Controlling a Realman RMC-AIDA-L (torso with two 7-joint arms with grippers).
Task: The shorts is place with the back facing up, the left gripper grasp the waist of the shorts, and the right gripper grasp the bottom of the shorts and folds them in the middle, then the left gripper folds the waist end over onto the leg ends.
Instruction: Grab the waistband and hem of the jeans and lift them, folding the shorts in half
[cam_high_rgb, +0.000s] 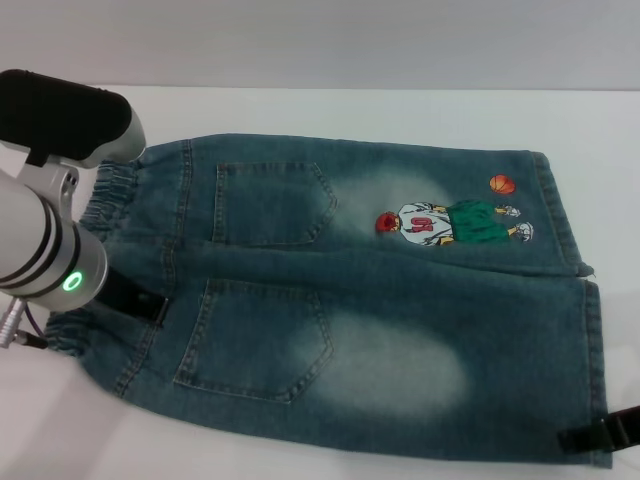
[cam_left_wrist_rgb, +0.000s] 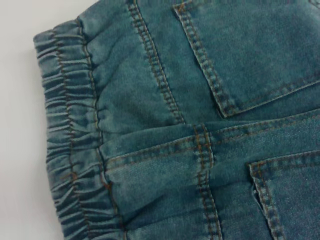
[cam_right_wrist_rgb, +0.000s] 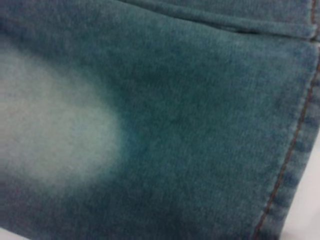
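Shorts (cam_high_rgb: 350, 300) flat on white desk (cam_high_rgb: 400, 110), back up, unfolded. Left claw (cam_high_rgb: 135, 300) over waist (cam_high_rgb: 105, 195), right claw (cam_high_rgb: 600, 432) at near leg hem (cam_high_rgb: 597, 370) — finger state of both: can't tell. Step: pre-grasp. Next: pinch waist + hem, fold lengthwise.

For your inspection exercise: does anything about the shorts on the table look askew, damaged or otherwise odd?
Nothing stands out. The shorts lie flat, back pockets up. The left gripper is at the waist; the right gripper is at the near leg hem.
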